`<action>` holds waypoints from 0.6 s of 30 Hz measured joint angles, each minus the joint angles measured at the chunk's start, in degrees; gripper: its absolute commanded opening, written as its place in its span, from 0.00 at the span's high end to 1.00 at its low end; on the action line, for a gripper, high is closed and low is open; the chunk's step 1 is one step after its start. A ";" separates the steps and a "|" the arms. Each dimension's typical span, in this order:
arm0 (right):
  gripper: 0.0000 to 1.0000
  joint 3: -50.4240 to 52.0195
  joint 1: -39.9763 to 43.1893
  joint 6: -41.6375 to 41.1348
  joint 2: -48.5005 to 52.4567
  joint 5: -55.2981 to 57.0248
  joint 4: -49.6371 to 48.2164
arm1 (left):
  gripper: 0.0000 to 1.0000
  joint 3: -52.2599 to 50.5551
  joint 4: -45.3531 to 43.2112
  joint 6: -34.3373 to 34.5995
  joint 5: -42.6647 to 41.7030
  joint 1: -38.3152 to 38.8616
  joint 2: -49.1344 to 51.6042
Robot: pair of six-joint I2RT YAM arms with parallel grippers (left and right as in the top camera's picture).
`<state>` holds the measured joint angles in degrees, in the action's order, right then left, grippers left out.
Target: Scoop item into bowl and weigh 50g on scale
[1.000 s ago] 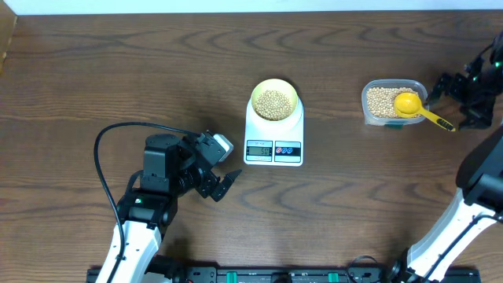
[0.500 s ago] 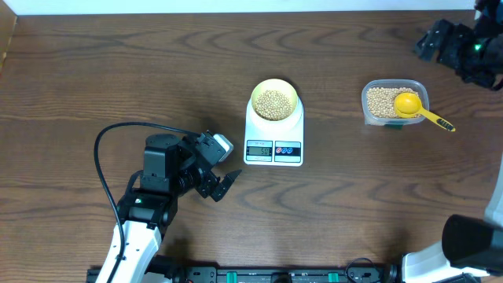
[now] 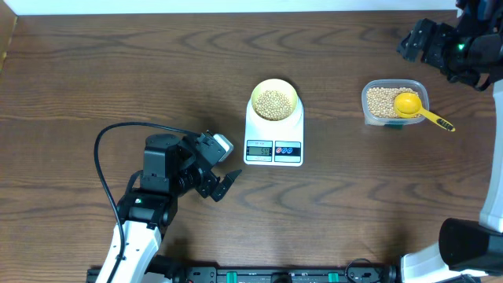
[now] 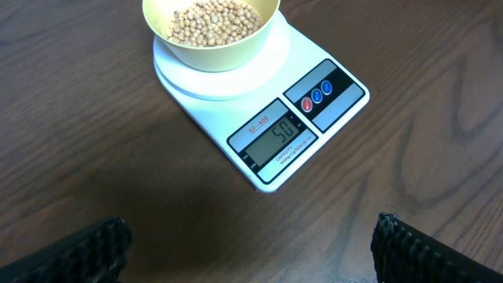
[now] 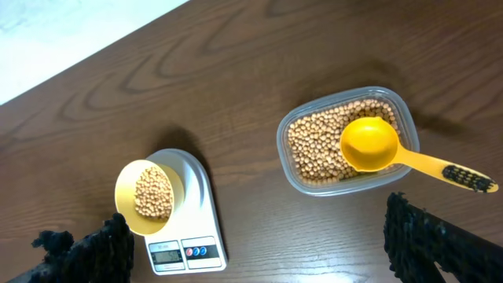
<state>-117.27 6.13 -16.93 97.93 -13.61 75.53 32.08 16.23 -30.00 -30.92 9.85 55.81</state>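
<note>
Beans [image 3: 273, 103] heaped in the bowl [image 3: 292, 90]; bowl seated on the scale [image 3: 255, 130] at the middle of the surface. More beans in the clear tub [image 3: 368, 106] off to the right.

Display [image 4: 277, 134] reads 50 in my left wrist view, so I judge the weighing met.

Left jaws [image 3: 224, 163]: spread wide, empty, just off the scale's front-left corner, scale straight ahead of them.

Right jaws [image 3: 410, 43]: spread wide, empty, beyond the tub toward the far edge.

Yellow scoop [image 3: 407, 103] rests cup-up in the tub, its handle running out over the rim toward front-right.

If a correction is needed, my right arm is much the nearer. The handle lies on the near side of those jaws, long axis oblique to them.
</note>
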 measured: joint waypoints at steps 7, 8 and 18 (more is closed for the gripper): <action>0.01 0.00 0.00 -0.35 0.00 0.07 1.16 | 0.01 0.00 0.00 0.00 0.00 0.00 0.00; 0.01 0.00 0.00 -0.46 0.00 0.07 1.70 | 0.01 0.00 0.00 0.02 0.00 0.00 0.00; 0.01 0.00 0.00 -2.21 0.00 0.07 4.68 | 0.01 0.00 0.00 0.02 0.00 0.00 0.00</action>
<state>-117.27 6.13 -19.14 97.93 -13.54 80.20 32.08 16.23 -29.98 -30.92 9.85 55.81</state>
